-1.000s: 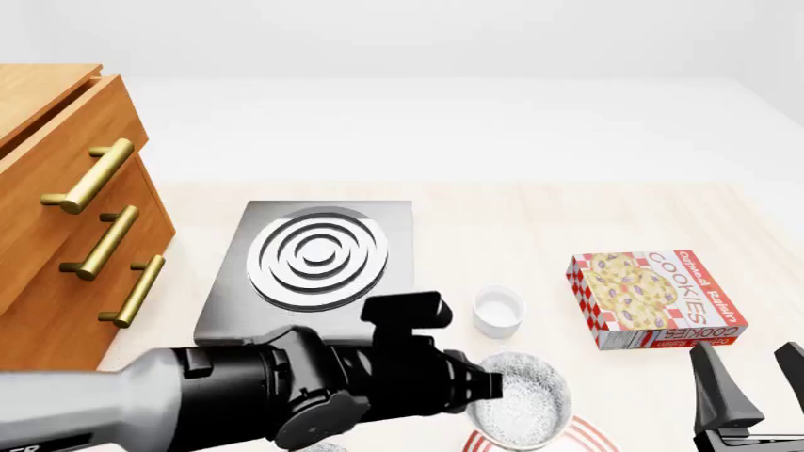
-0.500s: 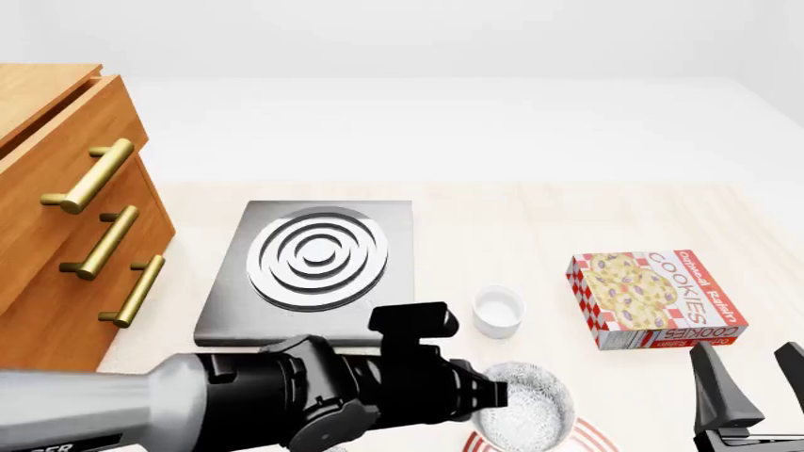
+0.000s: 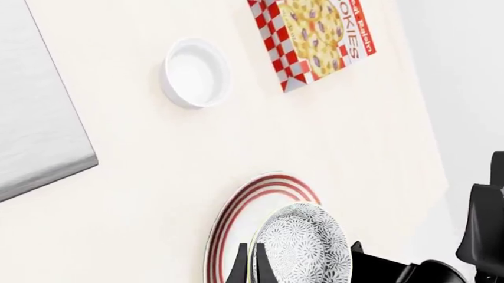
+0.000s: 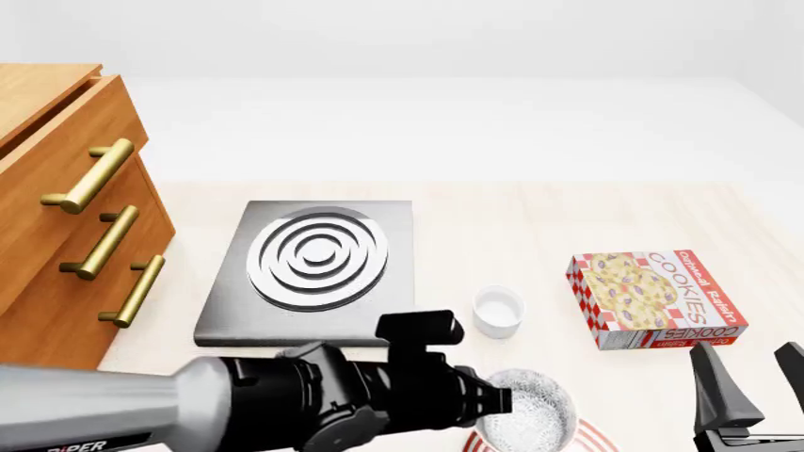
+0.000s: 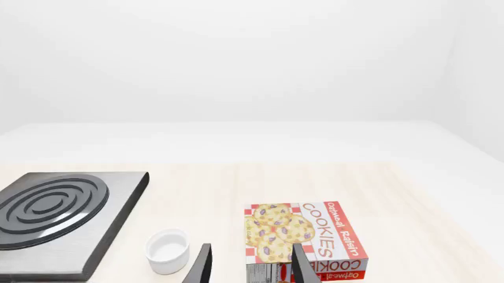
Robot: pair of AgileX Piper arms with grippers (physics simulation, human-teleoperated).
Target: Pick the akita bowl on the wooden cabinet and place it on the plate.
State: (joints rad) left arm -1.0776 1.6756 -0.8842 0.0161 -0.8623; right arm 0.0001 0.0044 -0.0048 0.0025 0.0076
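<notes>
The plate point(image 4: 568, 439) lies at the near edge of the tabletop point(image 4: 503, 217), toward the right, partly cut off in the front view. Bare surface lies between the plate and the right edge and behind it up to the small white cup point(image 4: 498, 312). Only a thin strip of the tabletop is bare past the grey stove point(image 4: 314, 268).

The wooden cabinet point(image 4: 63, 217) fills the left edge, its three brass handles facing the stove. The stove sits centre-left; the cup stands just off its near right corner. A cookie box point(image 4: 653, 297) lies nearer the right edge, well apart from the plate. The right gripper point(image 5: 250, 265) hangs near the near right corner, jaws parted with nothing between them, aimed toward the cookie box.

The akita bowl point(image 4: 528, 407) is over the plate; whether its base touches cannot be told. The left gripper point(image 3: 250, 268) has narrow jaws pinching the bowl's rim on the side toward the left edge, one finger inside, one outside. The left arm point(image 4: 251, 405) crosses the near edge and hides the tabletop left of the plate.
</notes>
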